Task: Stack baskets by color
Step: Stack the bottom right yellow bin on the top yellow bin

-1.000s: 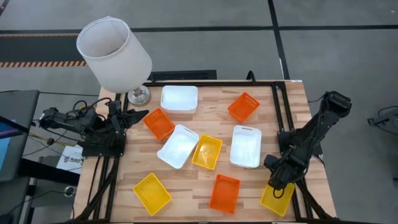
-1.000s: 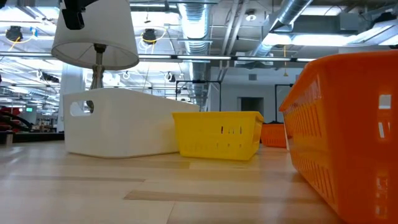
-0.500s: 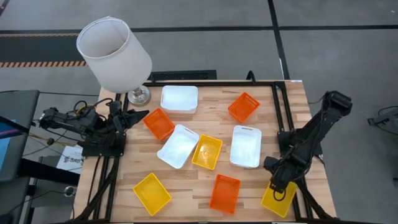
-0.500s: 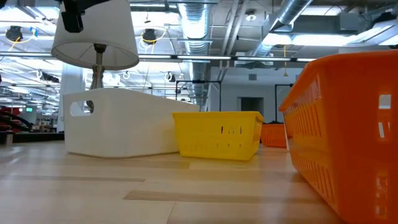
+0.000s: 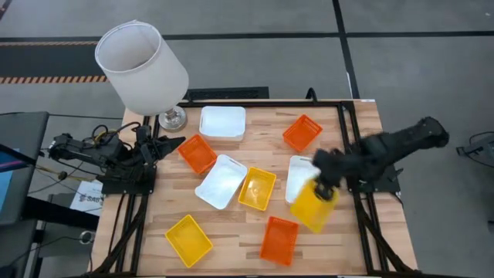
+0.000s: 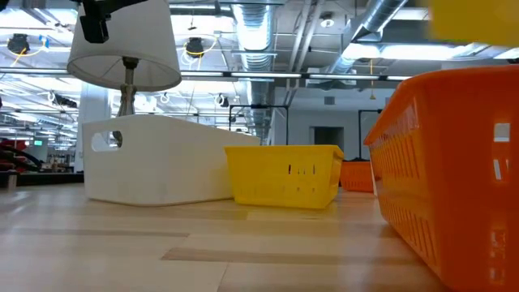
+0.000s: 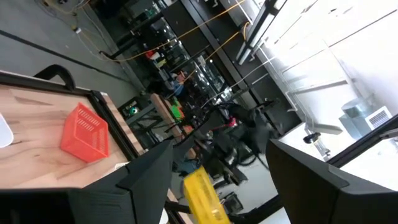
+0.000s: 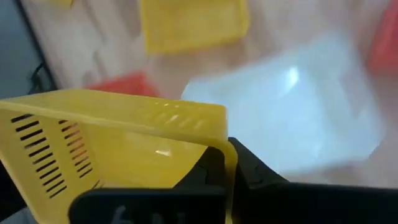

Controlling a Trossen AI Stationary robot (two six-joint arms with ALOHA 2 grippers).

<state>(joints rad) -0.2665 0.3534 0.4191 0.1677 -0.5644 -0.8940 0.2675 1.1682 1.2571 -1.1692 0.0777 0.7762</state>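
Observation:
My right gripper (image 5: 319,188) is shut on a yellow basket (image 5: 313,207) and holds it in the air over the near edge of the right white basket (image 5: 301,176). The low view shows this basket as a yellow blur (image 6: 474,20). On the table rest two more yellow baskets (image 5: 257,188) (image 5: 188,239), three orange ones (image 5: 302,132) (image 5: 197,153) (image 5: 279,239) and two more white ones (image 5: 223,122) (image 5: 221,181). My left gripper (image 5: 166,144) waits open at the table's left edge. My right gripper pinches the rim of one wall (image 8: 229,146) of the yellow basket, close to a corner, with one finger (image 8: 252,177) outside and one inside. The fingers slant down from the table's right side. The basket hangs tilted below them, lifted clear.
A lamp with a large white shade (image 5: 141,66) stands on its metal base (image 5: 171,118) at the far left corner. Black frame rails (image 5: 345,131) run along the table's edges. Bare wood shows at the near right corner (image 5: 347,247).
My right gripper has taken the yellow basket from the table's near right corner. It has lifted it clear and swung it up, toward the far edge and the left, over the right white basket. The basket now hangs tilted.

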